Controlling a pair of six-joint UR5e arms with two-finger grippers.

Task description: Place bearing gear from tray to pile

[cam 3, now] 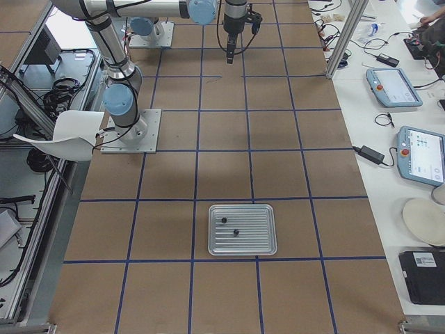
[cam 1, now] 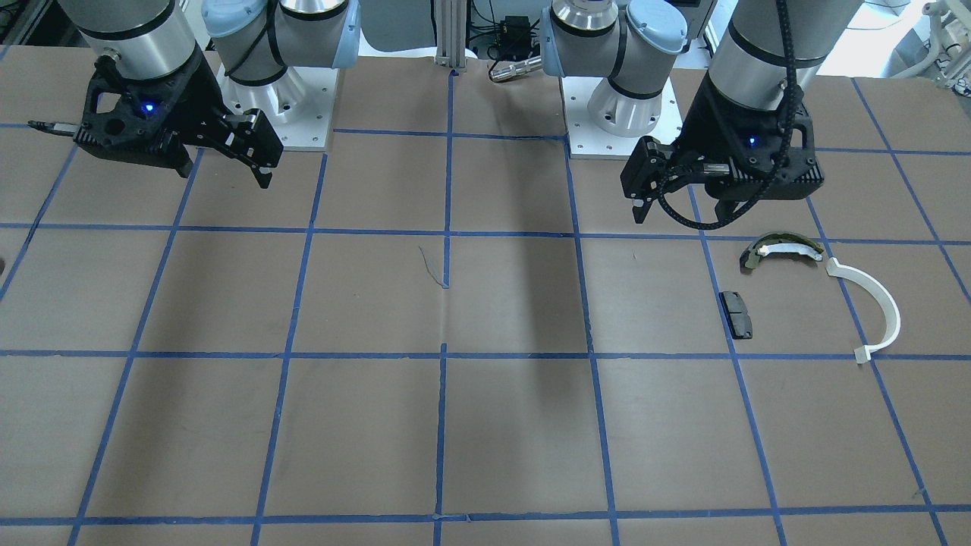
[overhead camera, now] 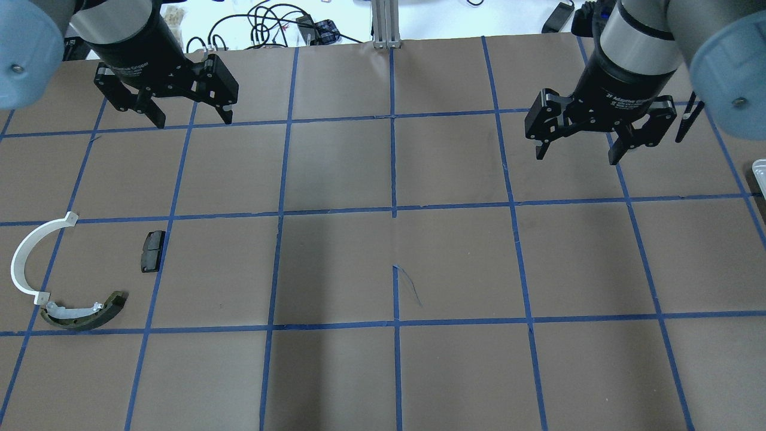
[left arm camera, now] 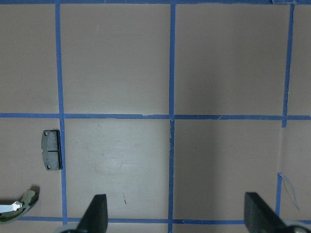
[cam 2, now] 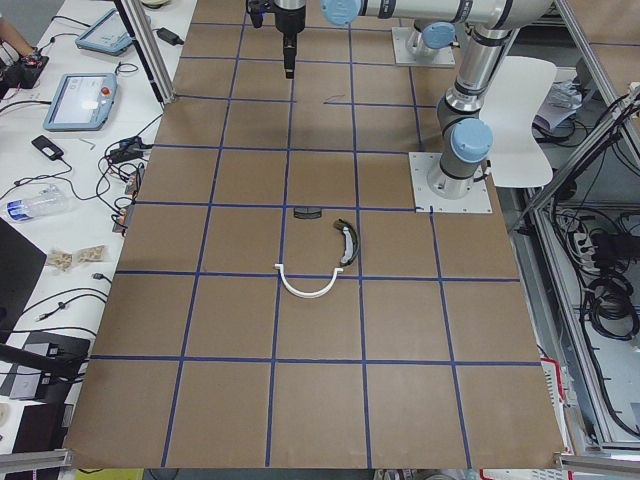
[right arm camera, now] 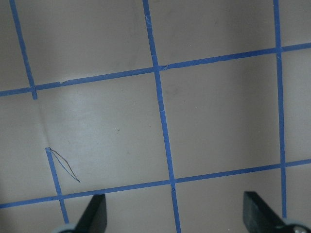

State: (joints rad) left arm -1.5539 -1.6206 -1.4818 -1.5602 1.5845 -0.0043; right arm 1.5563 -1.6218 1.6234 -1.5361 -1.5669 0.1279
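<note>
Both black pincers, left gripper (overhead camera: 194, 120) and right gripper (overhead camera: 575, 157), are hovering released and empty, seemingly ready; ribbed silver metal tray (cam 3: 264, 240) is lying at table's 3 o'clock, loose-parts pile (overhead camera: 152, 251) at 9 o'clock.

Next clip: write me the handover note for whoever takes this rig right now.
Left gripper: open, empty, above the table. Right gripper: the same.
Tray at the robot's right end holds two small dark parts, too small to name.
Pile at its left: white half-ring, olive shoe, black pad.
Done: nothing yet. Left: pick the bearing gear, carry it to the pile.
</note>
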